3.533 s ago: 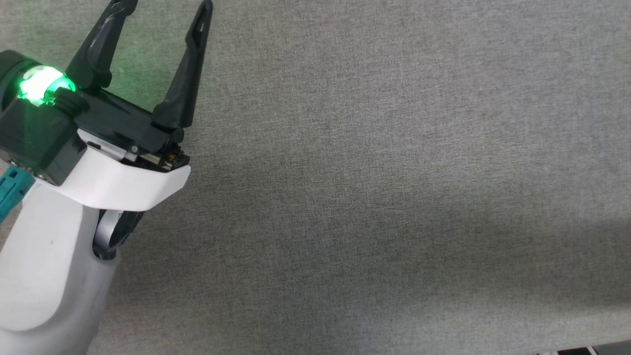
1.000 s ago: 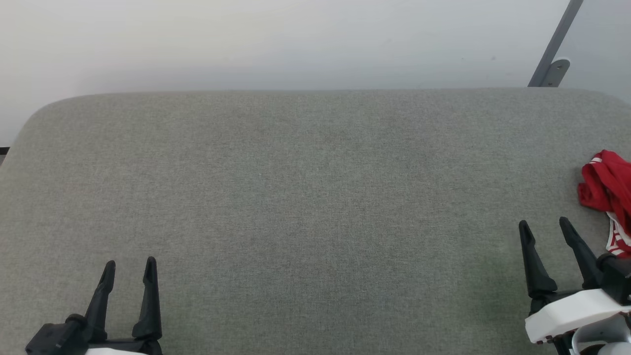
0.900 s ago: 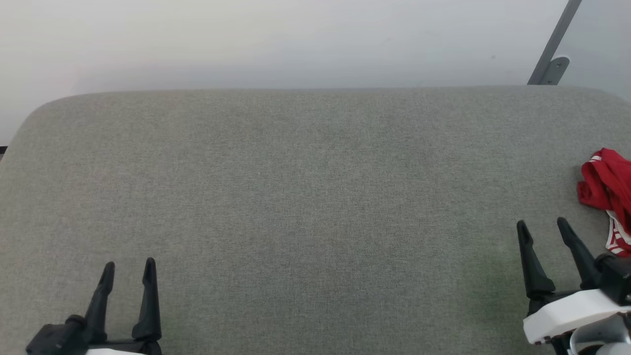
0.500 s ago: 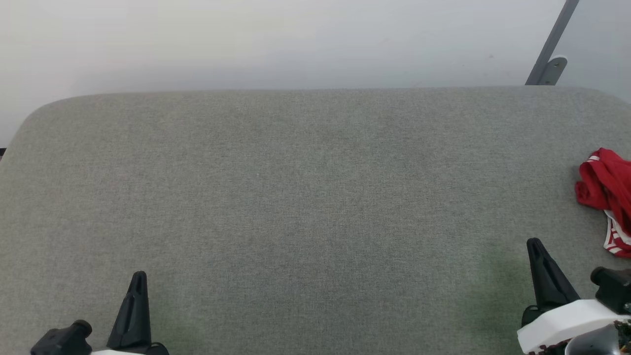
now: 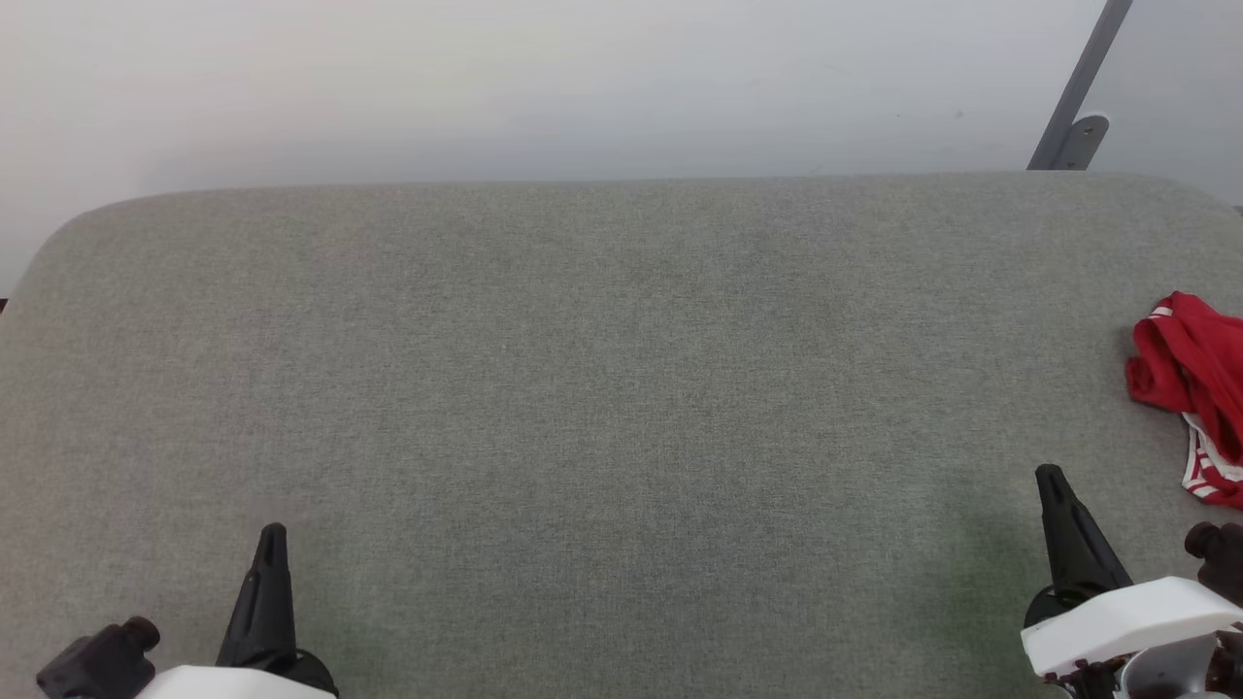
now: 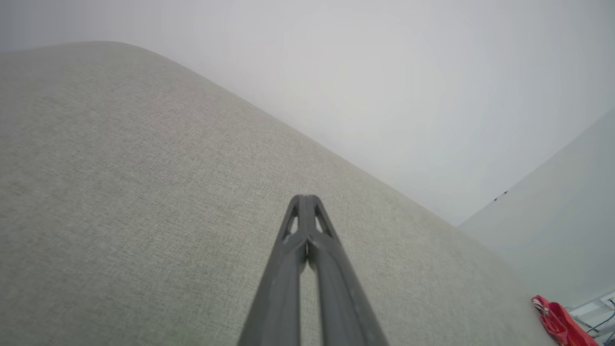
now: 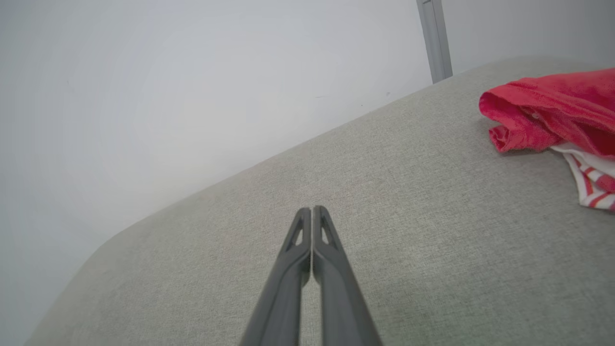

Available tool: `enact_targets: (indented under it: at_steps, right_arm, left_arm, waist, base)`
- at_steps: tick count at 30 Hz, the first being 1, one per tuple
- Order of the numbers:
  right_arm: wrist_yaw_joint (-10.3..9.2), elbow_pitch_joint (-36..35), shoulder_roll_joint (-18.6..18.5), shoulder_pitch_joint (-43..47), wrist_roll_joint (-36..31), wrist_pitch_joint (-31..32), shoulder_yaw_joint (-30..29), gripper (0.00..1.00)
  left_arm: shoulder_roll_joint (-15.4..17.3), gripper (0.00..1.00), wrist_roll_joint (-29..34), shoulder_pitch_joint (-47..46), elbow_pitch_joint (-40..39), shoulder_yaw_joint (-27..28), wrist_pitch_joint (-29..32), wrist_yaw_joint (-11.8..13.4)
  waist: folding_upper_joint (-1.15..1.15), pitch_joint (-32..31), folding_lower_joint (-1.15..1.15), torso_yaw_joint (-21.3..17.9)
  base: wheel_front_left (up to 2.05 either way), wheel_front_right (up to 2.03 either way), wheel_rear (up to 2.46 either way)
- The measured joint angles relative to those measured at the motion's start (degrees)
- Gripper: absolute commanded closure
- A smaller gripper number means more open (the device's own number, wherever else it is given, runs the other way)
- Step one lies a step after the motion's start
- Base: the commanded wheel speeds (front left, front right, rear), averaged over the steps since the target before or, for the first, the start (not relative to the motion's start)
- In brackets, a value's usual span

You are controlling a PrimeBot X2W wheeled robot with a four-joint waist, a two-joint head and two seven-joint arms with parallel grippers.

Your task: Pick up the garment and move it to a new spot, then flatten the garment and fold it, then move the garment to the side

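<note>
One garment is all you have to handle: a crumpled red heap with striped trim, lying at the far right of the grey padded table. Of your two grippers, the left gripper and the right gripper each have both fingers pressed together on nothing. The right one is near the heap but apart from it.

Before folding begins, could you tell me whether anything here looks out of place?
Only the garment: it lies bunched in a heap at the right of the grey surface, striped trim sticking out, not spread flat. Nothing looks damaged.
</note>
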Motion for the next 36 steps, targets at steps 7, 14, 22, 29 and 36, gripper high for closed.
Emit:
enact_targets:
  at_steps: [7,14,22,29,36]
  right_arm:
    - [-0.01,0.58,0.56,-0.8,5.77,1.02,-0.21,1.0]
    - [-0.01,0.98,0.97,-1.19,11.18,2.01,-0.47,1.0]
    - [-0.01,1.46,1.52,-1.98,16.89,2.83,-0.75,1.0]
    - [-0.01,2.08,2.03,-2.35,21.48,3.54,-1.07,1.0]
    - [-0.02,2.41,2.43,-2.96,26.36,4.5,-1.33,1.0]
  left_arm:
    - [-0.16,1.0,-5.36,-1.24,0.77,0.08,1.47,-0.01]
    - [-0.37,1.0,-10.95,-2.1,1.35,0.16,2.85,-0.01]
    - [-0.66,1.0,-16.15,-3.29,1.9,0.35,4.2,-0.01]
    - [-1.04,1.0,-21.0,-4.19,2.48,0.53,5.47,-0.01]
    - [-1.34,1.0,-25.58,-5.32,3.07,0.74,6.81,-0.01]
  waist:
    - [0.0,-0.17,0.0,-0.18]
    - [0.0,-0.34,0.0,-0.36]
    - [0.0,-0.54,0.0,-0.58]
    - [0.0,-0.71,0.0,-0.76]
    - [0.0,-0.9,0.0,-0.97]
  base:
    - [0.0,0.0,0.0]
    - [0.0,0.0,0.0]
    - [0.0,0.0,0.0]
    - [0.0,0.0,0.0]
    - [0.0,0.0,0.0]
